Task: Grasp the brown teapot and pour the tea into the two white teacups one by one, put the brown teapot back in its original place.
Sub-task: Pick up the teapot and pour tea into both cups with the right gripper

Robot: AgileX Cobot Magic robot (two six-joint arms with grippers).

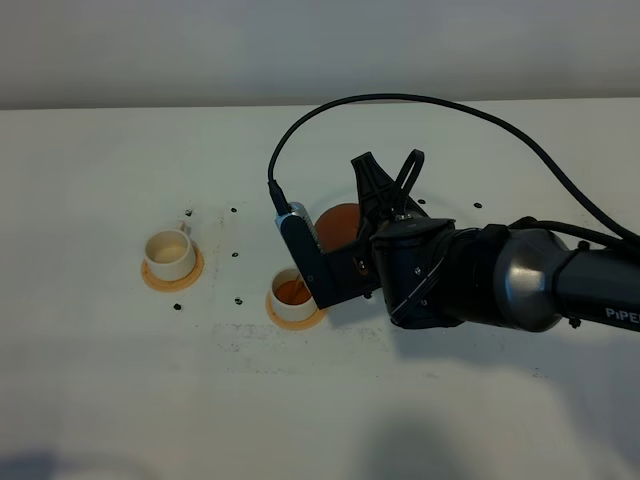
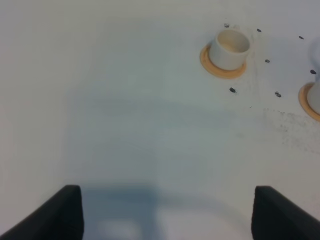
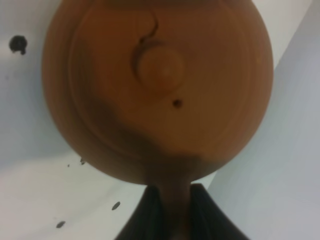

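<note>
The flat white matte tabletop [image 1: 100, 400] is carrying two round orange-tan coasters, well apart: one coaster [image 1: 172, 285] is lying on the left and the other coaster [image 1: 303, 323] nearer the centre. Each is bearing a small white cylindrical teacup [image 1: 169, 254] [image 1: 285, 308]. Small dark specks [image 1: 233, 210] are lying scattered on the surface around them.

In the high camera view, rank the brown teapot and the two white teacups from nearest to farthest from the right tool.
1. Brown teapot, held in the right tool.
2. Teacup showing orange inside, just left of the teapot.
3. Other teacup, farthest left.
</note>
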